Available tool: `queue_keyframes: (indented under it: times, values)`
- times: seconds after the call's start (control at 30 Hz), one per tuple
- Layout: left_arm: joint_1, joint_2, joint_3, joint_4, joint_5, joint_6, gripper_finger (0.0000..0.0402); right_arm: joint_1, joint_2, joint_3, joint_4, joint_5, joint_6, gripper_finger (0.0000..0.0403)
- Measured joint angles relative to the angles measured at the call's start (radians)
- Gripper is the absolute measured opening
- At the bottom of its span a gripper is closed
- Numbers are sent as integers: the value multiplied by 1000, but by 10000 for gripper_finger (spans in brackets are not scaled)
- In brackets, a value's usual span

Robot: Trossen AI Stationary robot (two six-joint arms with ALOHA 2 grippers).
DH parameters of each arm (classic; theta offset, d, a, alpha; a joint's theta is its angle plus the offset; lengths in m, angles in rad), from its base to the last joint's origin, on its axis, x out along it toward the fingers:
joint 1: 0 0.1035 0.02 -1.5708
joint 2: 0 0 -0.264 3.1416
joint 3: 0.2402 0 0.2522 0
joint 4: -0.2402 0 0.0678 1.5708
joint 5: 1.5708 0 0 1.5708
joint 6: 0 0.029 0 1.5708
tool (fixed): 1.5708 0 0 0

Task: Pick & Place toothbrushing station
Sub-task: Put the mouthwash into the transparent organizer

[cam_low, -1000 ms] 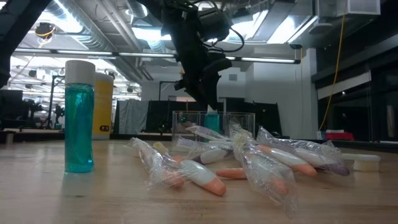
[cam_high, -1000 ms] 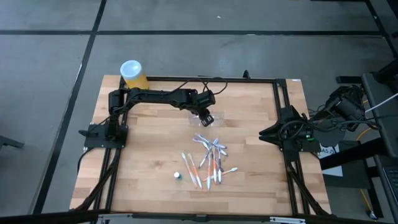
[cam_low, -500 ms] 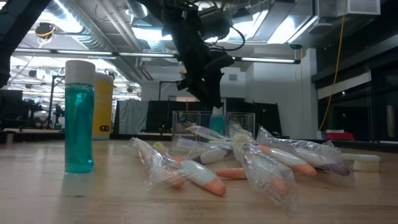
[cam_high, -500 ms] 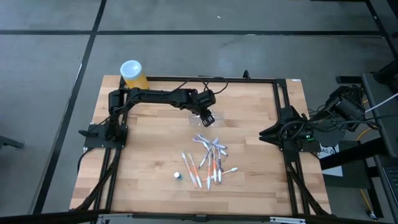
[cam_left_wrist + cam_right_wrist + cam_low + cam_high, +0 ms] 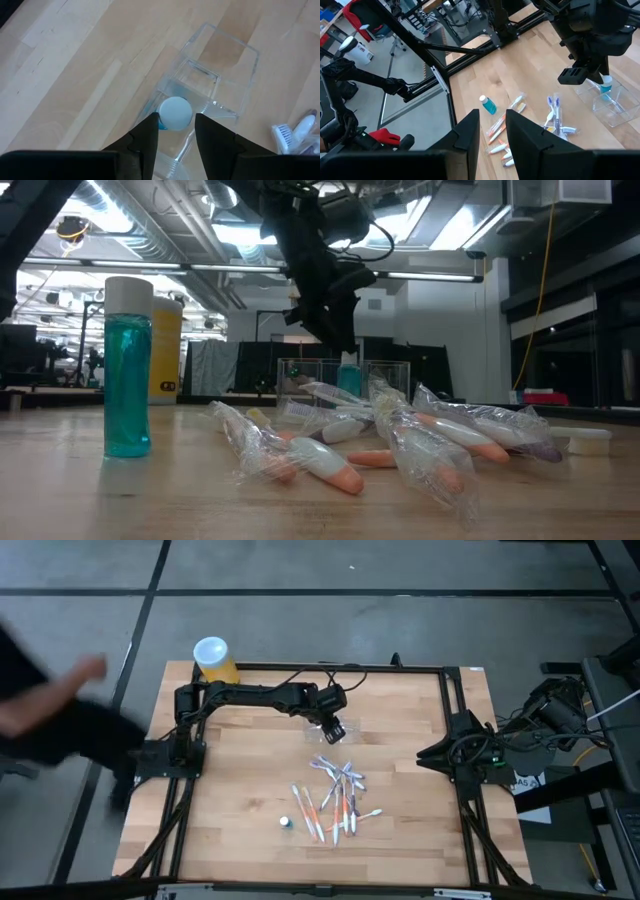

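Note:
The toothbrushing station [image 5: 225, 75] is a clear plastic holder of joined compartments, resting on its base on the wood at the table's far middle [image 5: 337, 730]; it also shows in the low view [image 5: 345, 380]. My left gripper [image 5: 175, 120] is right above it, part open at a small blue bottle [image 5: 350, 378] with a white cap that stands in one compartment. My right gripper [image 5: 492, 130] is open and empty, parked at the table's right edge [image 5: 450, 752]. My left gripper has the small bottle's white cap [image 5: 175, 112] loose between its two fingertips, one on either side. The fingers come from above, pointing down. The bottle stands upright, its blue body [image 5: 152, 121] down inside a station compartment.
A heap of wrapped toothbrushes [image 5: 338, 802] lies at the table's middle, near side of the station. A second blue bottle [image 5: 128, 370] stands near the front. A yellow cylinder with a white lid [image 5: 213, 658] stands at the far left corner. A person's arm [image 5: 50, 715] reaches in at the left.
My left gripper has shifted a little sideways over the station with the small bottle, which now sits slightly lower in its compartment, then has kept still. A person's arm has come into the high view at the table's left side.

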Motion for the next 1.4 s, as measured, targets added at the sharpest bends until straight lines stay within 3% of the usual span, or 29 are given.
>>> queue_keyframes:
  times: [0.87, 1.4]
  values:
    - [2, -6, 1, 29, -41, -8, 125, 0, 0, 0, -2, 0, -1, 98]
    - [34, -96, 1, 45, -75, 7, 125, 0, 0, 0, -10, 5, -3, 98]
